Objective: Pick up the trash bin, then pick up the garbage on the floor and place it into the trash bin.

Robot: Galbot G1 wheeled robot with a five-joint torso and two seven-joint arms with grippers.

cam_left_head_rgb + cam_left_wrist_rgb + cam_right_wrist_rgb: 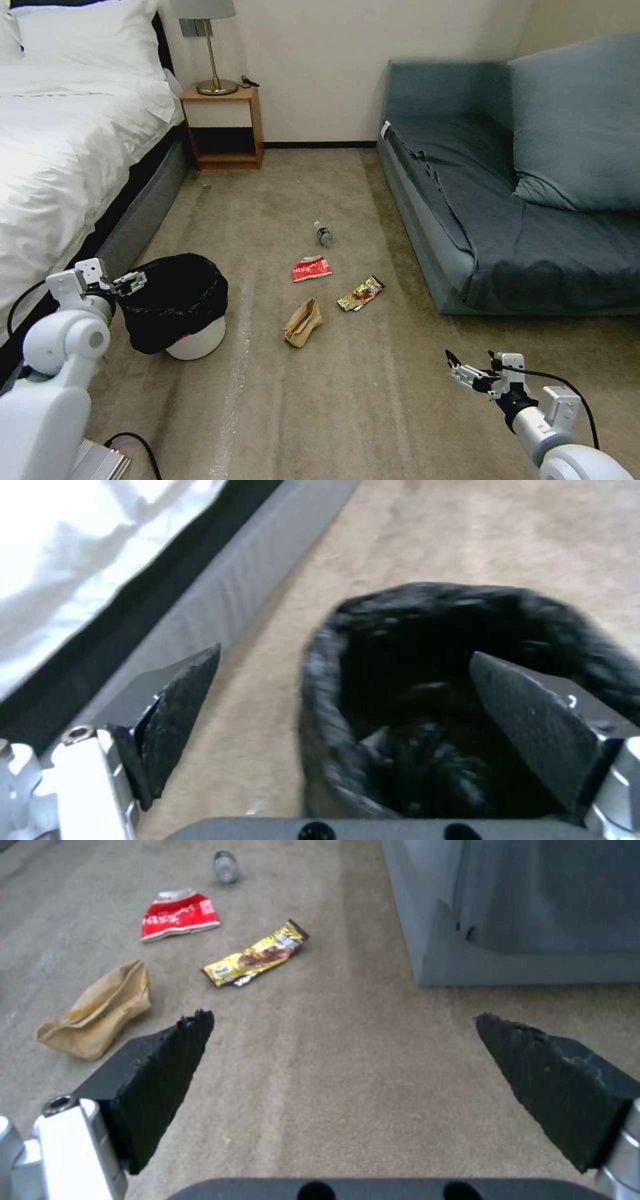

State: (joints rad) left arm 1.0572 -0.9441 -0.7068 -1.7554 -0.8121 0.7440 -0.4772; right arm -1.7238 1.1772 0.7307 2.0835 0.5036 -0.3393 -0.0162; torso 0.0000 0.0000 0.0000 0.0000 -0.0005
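The trash bin (197,343), white with a black bag over its rim, stands on the carpet beside the bed. My left gripper (130,282) is open above the bin's near rim. In the left wrist view the left gripper (347,654) has yet to straddle the bin's rim (320,680): neither finger is inside the bag. The garbage lies mid-floor: a tan paper bag (302,323), a red-and-white wrapper (311,269), a gold wrapper (361,293) and a small bottle (323,234). My right gripper (460,370) hangs open and empty above bare carpet, short of the gold wrapper (257,954) and paper bag (100,1010).
A white bed (67,153) runs along the left, close behind the bin. A blue-grey sofa (500,220) fills the right side, its corner (467,955) near the gold wrapper. A wooden nightstand (223,127) with a lamp stands at the far wall. Open carpet lies between.
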